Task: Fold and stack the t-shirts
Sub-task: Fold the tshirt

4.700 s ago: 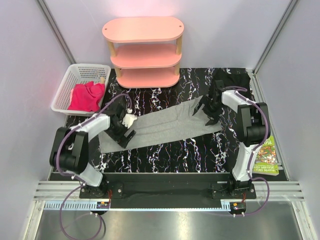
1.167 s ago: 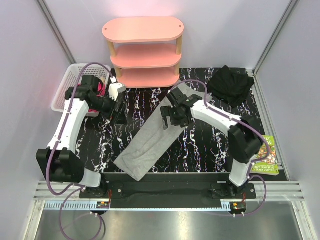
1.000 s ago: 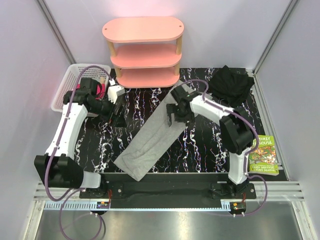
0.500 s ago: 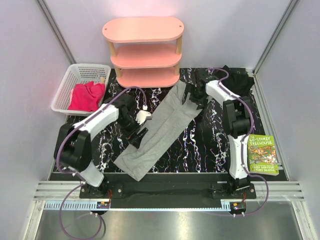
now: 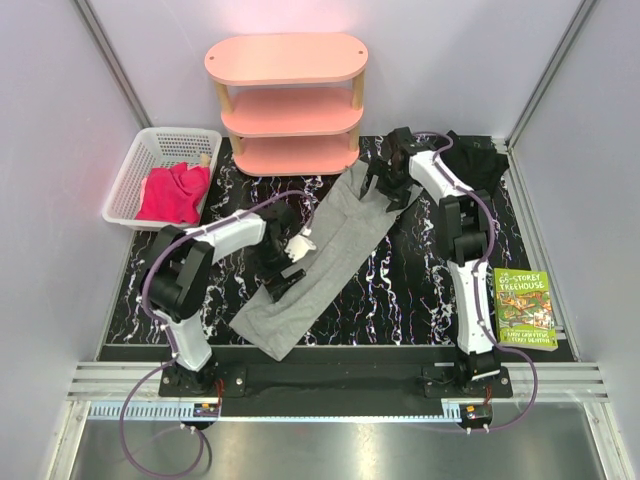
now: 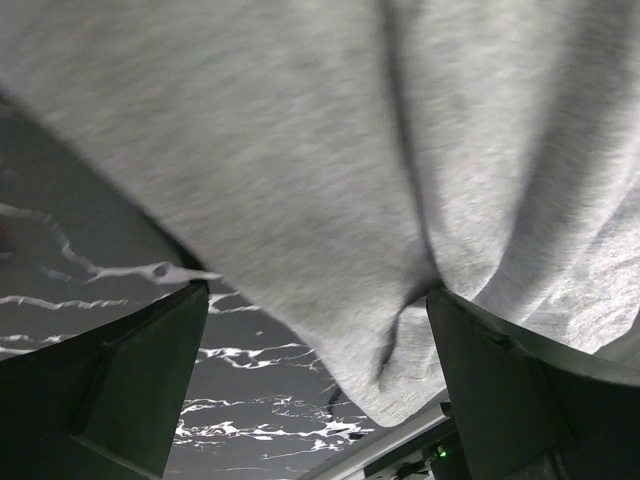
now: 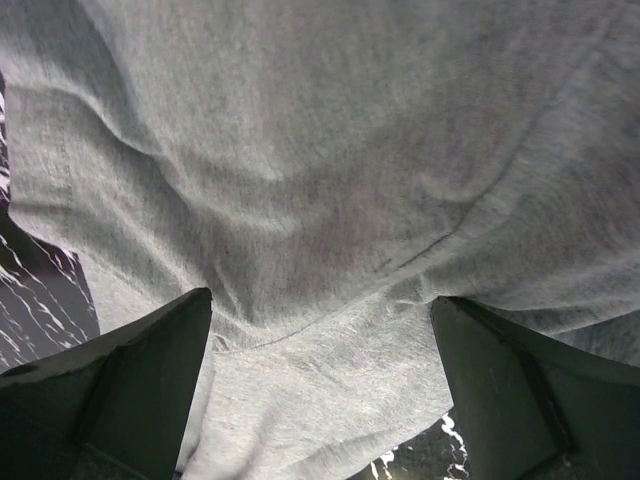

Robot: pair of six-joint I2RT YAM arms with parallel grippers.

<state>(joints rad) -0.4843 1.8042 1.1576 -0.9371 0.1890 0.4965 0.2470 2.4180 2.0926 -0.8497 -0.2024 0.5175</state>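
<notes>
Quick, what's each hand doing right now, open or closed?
Left hand: open, close over the grey shirt.
Right hand: open, close over the grey shirt too.

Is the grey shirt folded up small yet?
Only partly: the grey shirt lies as one long narrow strip slanting across the table.

Grey t-shirt overruns wrist views; black t-shirt part-hidden.

pink shelf, white basket, green book
</notes>
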